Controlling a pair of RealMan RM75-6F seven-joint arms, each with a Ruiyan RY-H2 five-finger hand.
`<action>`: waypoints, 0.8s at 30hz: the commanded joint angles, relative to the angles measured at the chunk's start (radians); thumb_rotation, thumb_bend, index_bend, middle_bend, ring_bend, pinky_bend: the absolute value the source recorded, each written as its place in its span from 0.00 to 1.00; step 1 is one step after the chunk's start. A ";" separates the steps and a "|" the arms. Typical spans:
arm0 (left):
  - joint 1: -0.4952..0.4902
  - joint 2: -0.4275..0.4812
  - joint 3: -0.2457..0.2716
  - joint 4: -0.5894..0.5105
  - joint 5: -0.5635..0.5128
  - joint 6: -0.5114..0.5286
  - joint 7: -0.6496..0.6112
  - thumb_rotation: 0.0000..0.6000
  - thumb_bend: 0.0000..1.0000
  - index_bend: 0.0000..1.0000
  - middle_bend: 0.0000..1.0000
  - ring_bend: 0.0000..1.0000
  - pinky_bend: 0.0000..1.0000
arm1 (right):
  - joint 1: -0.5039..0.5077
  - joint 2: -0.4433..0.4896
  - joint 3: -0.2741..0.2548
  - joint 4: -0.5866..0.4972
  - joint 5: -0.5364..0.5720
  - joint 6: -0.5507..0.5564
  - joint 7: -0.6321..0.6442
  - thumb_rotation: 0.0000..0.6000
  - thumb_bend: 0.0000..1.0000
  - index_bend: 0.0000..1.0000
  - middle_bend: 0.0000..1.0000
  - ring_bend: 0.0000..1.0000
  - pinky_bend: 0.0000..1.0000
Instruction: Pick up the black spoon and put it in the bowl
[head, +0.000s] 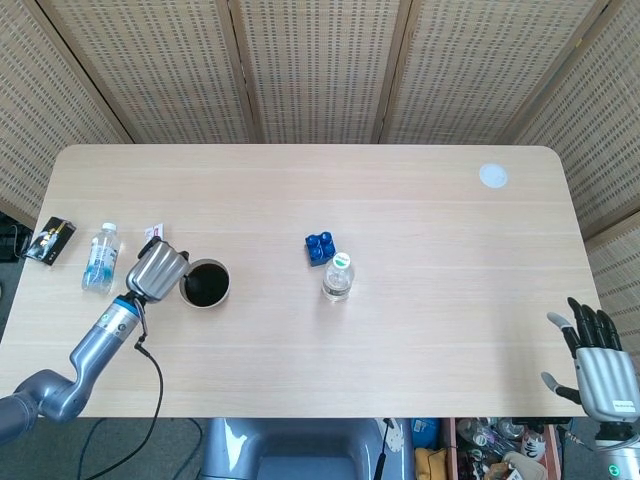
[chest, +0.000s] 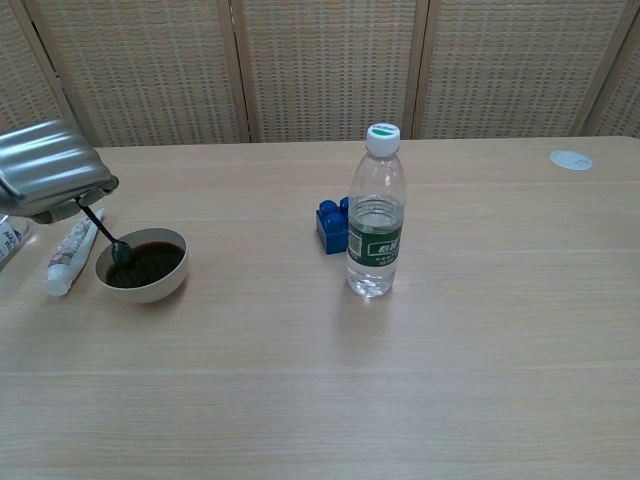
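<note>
Now the spoon (chest: 106, 232) hangs steeply from under the left hand (chest: 50, 182), handle up at the fingers, bowl end down inside the bowl (chest: 142, 281), at its left side against the dark inside. Chest view shows the handle running from the hand's lower edge down into the bowl; head view hides the spoon under the hand (head: 157, 270), which sits just left of the bowl (head: 205, 283) and overlaps its rim. Left hand grasps the spoon handle; how its fingers lie underneath cannot be told. Bowl stands near the table's (head: 420, 350) left end, closer to the front edge than the back. Just left of the bowl lies a tube (chest: 71, 249), partly under the hand, then a small bottle (head: 101, 257) lying on its side, then a dark packet (head: 51, 239) at the left edge. To the right the surface runs bare until the blue block (head: 319, 247) and the upright water bottle (chest: 375, 212), which stand near each other, well apart from the bowl. White disc (head: 492, 176) at the far right corner. Right hand (head: 598, 365) is over the table's front right corner, fingers spread, holding nothing.
</note>
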 joint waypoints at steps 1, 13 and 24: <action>-0.009 -0.022 0.009 0.015 0.005 -0.014 0.006 1.00 0.42 0.64 0.78 0.73 0.73 | -0.001 0.001 0.000 0.000 0.001 0.001 -0.001 1.00 0.19 0.22 0.10 0.00 0.03; -0.048 -0.096 -0.003 0.057 -0.003 -0.044 0.037 1.00 0.42 0.64 0.78 0.73 0.73 | -0.012 0.008 -0.001 -0.004 0.014 0.006 -0.005 1.00 0.19 0.22 0.10 0.00 0.03; -0.093 -0.144 -0.039 0.114 -0.044 -0.075 0.064 1.00 0.42 0.64 0.78 0.73 0.73 | -0.022 0.012 0.000 -0.004 0.027 0.011 -0.006 1.00 0.19 0.22 0.10 0.00 0.03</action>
